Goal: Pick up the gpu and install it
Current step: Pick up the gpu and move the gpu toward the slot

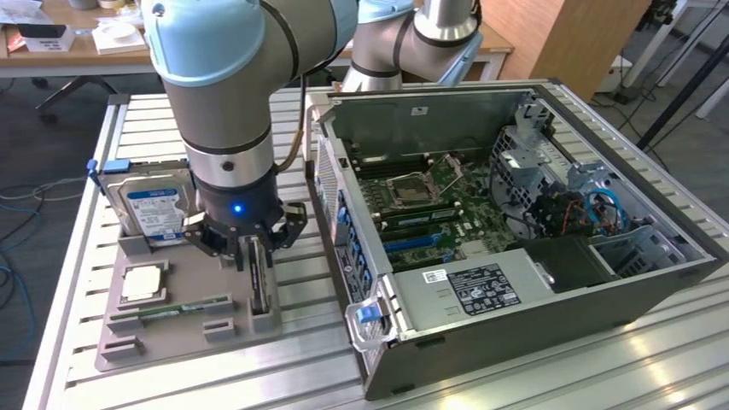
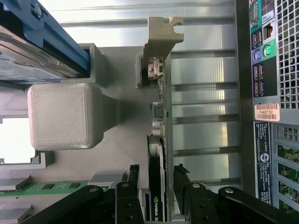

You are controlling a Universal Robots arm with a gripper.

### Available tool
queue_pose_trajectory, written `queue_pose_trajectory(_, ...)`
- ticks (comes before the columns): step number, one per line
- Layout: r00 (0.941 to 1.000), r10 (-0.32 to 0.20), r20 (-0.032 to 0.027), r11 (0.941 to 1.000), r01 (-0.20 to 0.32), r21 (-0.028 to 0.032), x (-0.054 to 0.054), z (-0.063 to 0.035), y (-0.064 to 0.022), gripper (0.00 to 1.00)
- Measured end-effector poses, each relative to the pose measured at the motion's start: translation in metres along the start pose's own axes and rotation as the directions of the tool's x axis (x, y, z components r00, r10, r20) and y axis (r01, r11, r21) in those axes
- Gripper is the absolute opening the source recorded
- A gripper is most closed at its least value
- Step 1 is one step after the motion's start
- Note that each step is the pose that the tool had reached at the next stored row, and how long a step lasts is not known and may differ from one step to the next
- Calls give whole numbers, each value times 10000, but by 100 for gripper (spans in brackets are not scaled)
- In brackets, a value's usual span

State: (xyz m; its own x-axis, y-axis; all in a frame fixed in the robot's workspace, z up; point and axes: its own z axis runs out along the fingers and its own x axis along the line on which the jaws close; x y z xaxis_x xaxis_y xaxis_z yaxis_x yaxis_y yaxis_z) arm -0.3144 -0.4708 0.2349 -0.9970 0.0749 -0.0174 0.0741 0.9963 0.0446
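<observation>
One card on edge, jaws spread either side of it.
In the exterior view you see a slatted metal table (image 1: 171, 111) with desks (image 1: 46, 58) behind; the gpu (image 1: 259, 289), dark and blade-thin, stands upright in a grey tray (image 1: 194, 273), straddled by the gripper (image 1: 258, 256), between the hard drive (image 1: 154, 209) and the open computer case (image 1: 547, 286). In the wrist view its pale bracket (image 2: 159, 37) points away, and both fingers (image 2: 133, 186) flank the card unclenched; a grey post (image 2: 60, 116) stands beside.
</observation>
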Motion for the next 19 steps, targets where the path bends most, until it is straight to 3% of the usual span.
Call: queue_pose_trajectory(19,10000,0,2,10000,0,-4,6,15,0,43)
